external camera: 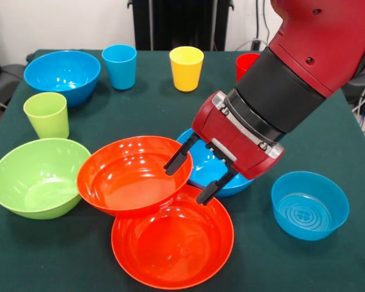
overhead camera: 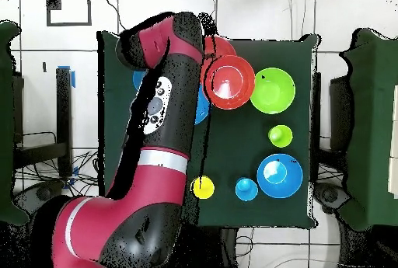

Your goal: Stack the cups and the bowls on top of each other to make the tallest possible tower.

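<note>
Nearest the camera, one orange bowl (external camera: pixel 173 246) sits empty on the green counter (external camera: pixel 292 267), with a second orange bowl (external camera: pixel 132 173) overlapping its far rim. Above their meeting edge, just in front of a blue bowl (external camera: pixel 201 169), hangs the pincer (external camera: pixel 193 180), fingers spread and holding nothing. All bowls and cups look empty; nothing is stacked upright.

No readable text, label or number shows anywhere.

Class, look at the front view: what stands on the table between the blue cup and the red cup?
The yellow cup stands between the blue cup and the red cup, all upright in one row. The front view shows this; the arm hides part of the red cup.
</note>
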Robot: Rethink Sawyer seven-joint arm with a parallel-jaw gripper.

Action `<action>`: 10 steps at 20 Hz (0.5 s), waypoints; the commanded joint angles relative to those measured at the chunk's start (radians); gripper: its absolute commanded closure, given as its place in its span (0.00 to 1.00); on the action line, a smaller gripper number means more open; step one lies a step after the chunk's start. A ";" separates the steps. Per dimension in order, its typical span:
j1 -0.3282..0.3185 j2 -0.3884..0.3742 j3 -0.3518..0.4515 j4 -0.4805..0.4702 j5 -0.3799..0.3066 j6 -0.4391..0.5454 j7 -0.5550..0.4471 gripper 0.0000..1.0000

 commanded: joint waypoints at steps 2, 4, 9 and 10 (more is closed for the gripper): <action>-0.019 0.042 0.081 0.104 -0.038 -0.054 -0.075 0.00; -0.019 0.044 0.079 0.102 -0.039 -0.053 -0.075 0.00; -0.017 0.047 0.072 0.098 -0.041 -0.044 -0.070 0.00; -0.016 0.049 0.069 0.097 -0.042 -0.040 -0.065 0.00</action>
